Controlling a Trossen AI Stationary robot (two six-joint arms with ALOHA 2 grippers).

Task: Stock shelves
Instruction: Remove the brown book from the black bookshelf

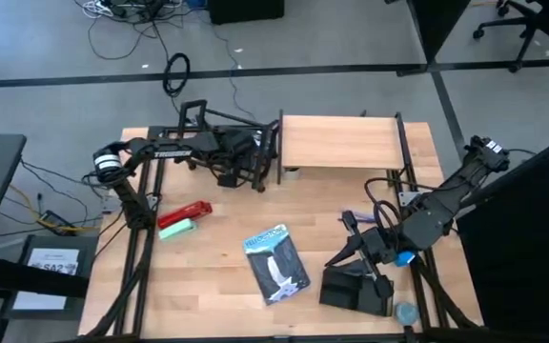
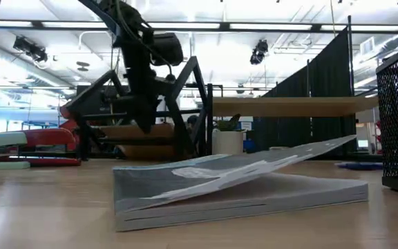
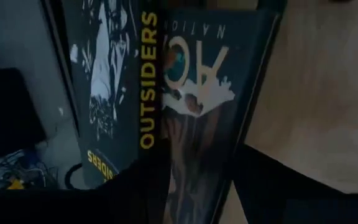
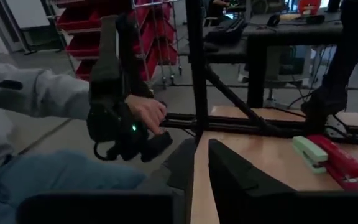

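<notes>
Left claw (image 1: 246, 152) inside black rack (image 1: 219, 143), books (image 3: 166, 118) just ahead, likely standing them upright; grip state unclear. Right claw (image 1: 355, 246) spread apart, idle above mesh tray (image 1: 355, 291).

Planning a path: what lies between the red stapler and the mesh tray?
In the high view, a magazine lies between the red stapler and mesh tray.

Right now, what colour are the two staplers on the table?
One stapler is red, the other stapler light green; the right wrist view shows them best.
</notes>
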